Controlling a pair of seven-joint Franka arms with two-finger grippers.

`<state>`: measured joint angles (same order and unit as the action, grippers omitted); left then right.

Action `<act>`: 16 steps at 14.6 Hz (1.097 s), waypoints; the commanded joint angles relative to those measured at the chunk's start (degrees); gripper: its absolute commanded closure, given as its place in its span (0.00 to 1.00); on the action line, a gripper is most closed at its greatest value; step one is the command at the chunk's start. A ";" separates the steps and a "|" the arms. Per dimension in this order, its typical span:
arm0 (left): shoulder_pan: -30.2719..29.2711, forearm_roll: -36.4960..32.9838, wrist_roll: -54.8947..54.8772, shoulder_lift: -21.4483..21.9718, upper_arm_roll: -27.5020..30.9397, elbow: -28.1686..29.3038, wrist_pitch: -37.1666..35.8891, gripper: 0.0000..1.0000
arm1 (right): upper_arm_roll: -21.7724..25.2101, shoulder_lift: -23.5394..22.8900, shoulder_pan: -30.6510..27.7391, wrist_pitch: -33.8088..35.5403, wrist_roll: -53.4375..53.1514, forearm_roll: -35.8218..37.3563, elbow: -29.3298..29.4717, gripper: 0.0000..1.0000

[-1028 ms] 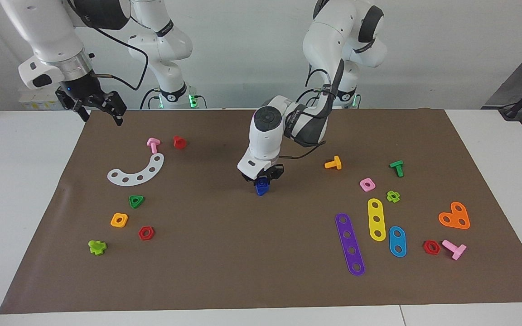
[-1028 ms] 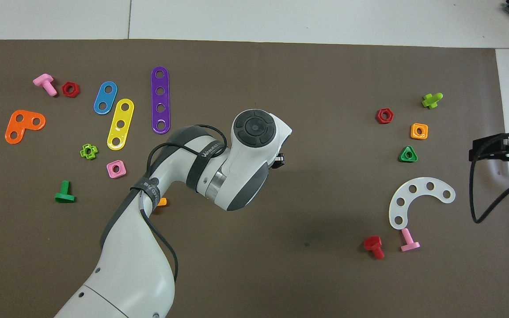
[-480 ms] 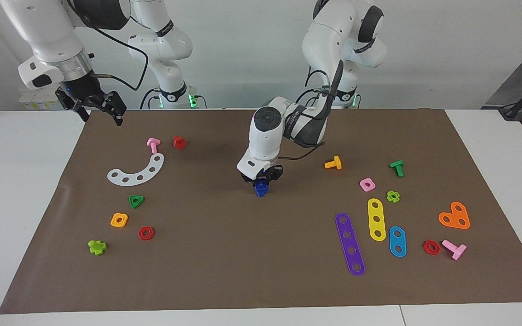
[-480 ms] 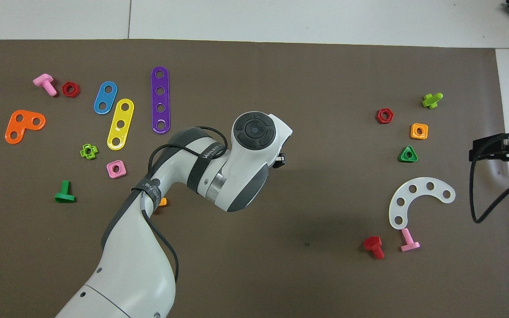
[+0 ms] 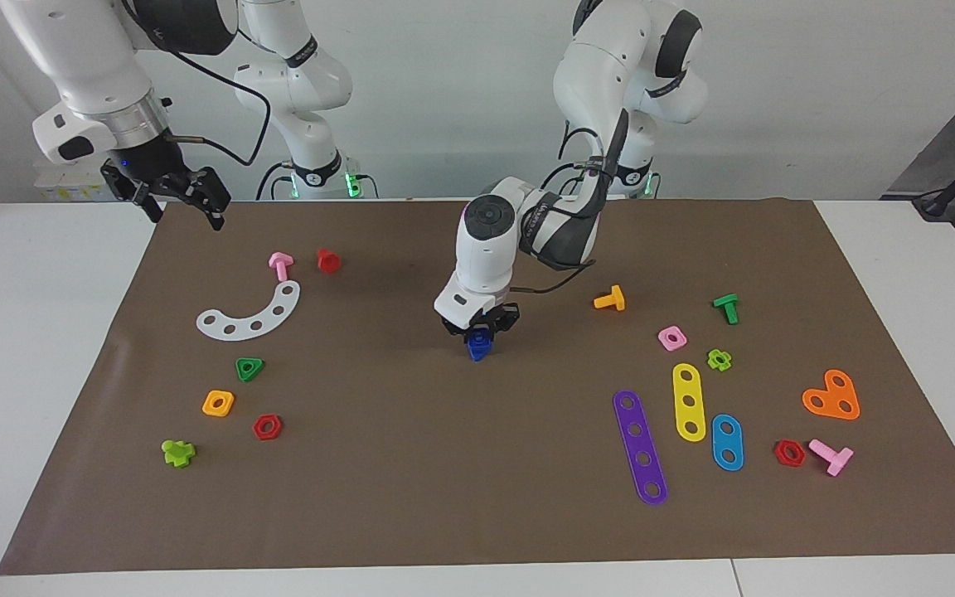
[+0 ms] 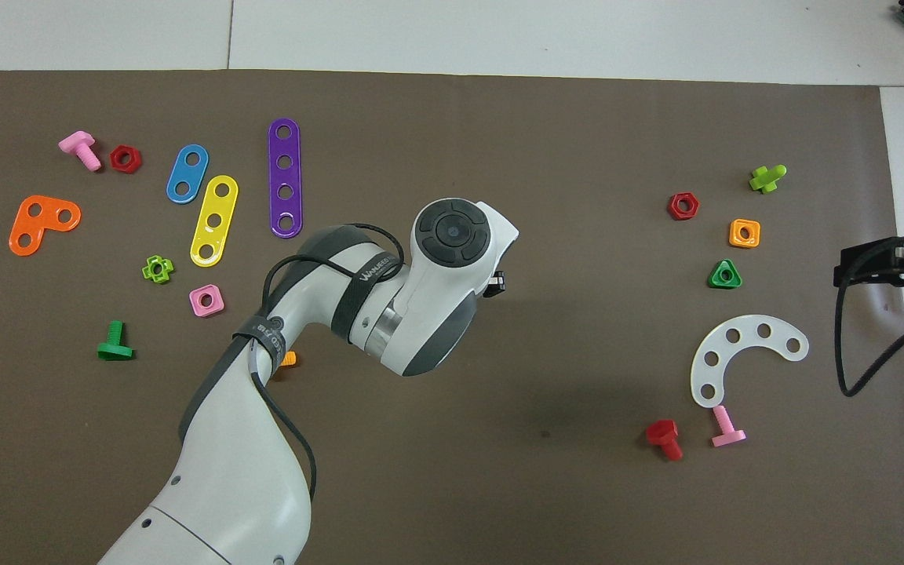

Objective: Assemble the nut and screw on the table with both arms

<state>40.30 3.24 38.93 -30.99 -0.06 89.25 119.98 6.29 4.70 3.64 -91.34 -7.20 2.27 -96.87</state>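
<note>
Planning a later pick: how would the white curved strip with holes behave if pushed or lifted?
The white curved strip lies flat on the mat, so it would probably slide rather than roll. It looks thin, hence likely light and hard to pinch from above. Its holes suggest slight flex.

You'll find the screw (image 5: 477, 347) mid-table (image 5: 46, 348) under the left pincer (image 5: 480, 330); the right pincer (image 5: 187, 201) hangs over the mat's (image 5: 444, 464) corner (its own end).
</note>
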 commanded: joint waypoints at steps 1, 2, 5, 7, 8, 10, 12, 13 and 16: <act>1.18 -1.31 1.06 0.93 1.03 1.28 1.14 0.00 | -0.14 1.01 -0.65 -0.16 0.26 -1.48 -1.13 0.00; 1.18 -1.31 1.06 0.93 1.03 1.28 1.14 0.00 | -0.14 1.10 -0.65 -0.16 0.26 -1.48 -1.13 0.00; 1.10 -1.31 0.98 0.93 1.03 1.11 1.14 0.00 | -0.14 1.01 -0.65 -0.16 0.26 -1.48 -1.13 0.00; 0.48 -1.31 0.89 0.93 1.03 -0.47 0.00 0.00 | -0.14 1.10 -0.65 -0.16 0.26 -1.48 -1.13 0.00; 0.22 -1.22 0.63 0.84 1.03 -1.44 -1.22 0.00 | -0.14 1.01 -0.65 -0.16 0.26 -1.48 -1.13 0.00; -2.14 -1.31 0.19 0.93 1.12 -3.72 -4.30 0.00 | -0.14 1.01 -0.65 -0.16 0.26 -1.48 -1.13 0.00; -6.09 -1.22 -1.29 3.19 0.86 -5.40 -6.85 0.00 | -0.23 0.75 -0.57 -0.77 0.26 -1.48 -0.78 0.00; -7.59 -0.70 -4.01 5.65 0.77 -5.05 -7.73 0.00 | -0.14 0.31 -0.56 -0.77 0.26 -1.48 0.01 0.00; -13.82 -0.60 -13.31 11.19 0.94 -4.43 -15.53 0.00 | 0.30 0.40 0.57 -0.77 0.17 -1.39 -0.16 0.00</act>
<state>30.31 3.01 31.10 -24.62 1.47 83.05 109.48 6.28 4.71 3.72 -91.47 -7.20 2.27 -96.76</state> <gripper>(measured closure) 0.000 0.000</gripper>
